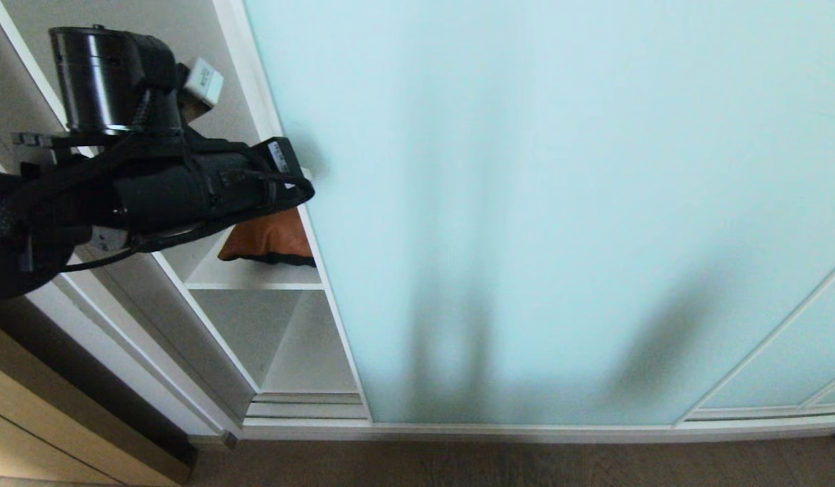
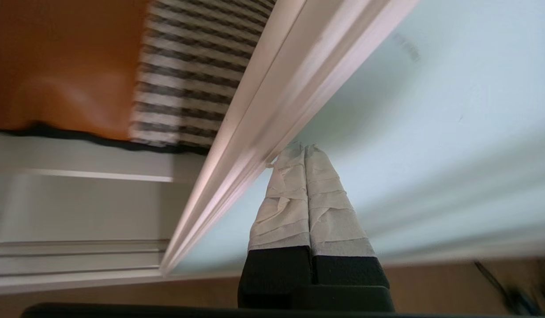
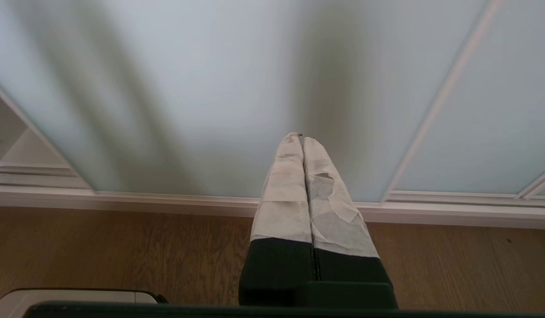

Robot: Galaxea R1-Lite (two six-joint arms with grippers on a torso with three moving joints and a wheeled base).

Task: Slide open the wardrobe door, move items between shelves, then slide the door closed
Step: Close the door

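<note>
The sliding wardrobe door (image 1: 559,203), a frosted pale aqua panel with a slim white frame (image 2: 272,97), fills most of the head view and stands partly open on its left. My left gripper (image 2: 304,148) is shut with nothing in it. Its taped fingertips rest on the glass right beside the door's left frame edge; in the head view the left gripper (image 1: 302,177) sits at that edge. Behind it, the tan leather and houndstooth cushion (image 1: 268,238) (image 2: 60,66) lies on a white shelf (image 1: 255,277) (image 2: 78,154). My right gripper (image 3: 302,139) is shut and empty, held low before the door (image 3: 210,88).
Brown wooden floor (image 1: 525,463) (image 3: 122,251) runs along the white bottom track (image 1: 525,429). A second frosted panel (image 1: 789,365) overlaps at the lower right. Tan wooden furniture (image 1: 45,419) stands left of the wardrobe. A lower compartment (image 1: 282,345) lies under the cushion's shelf.
</note>
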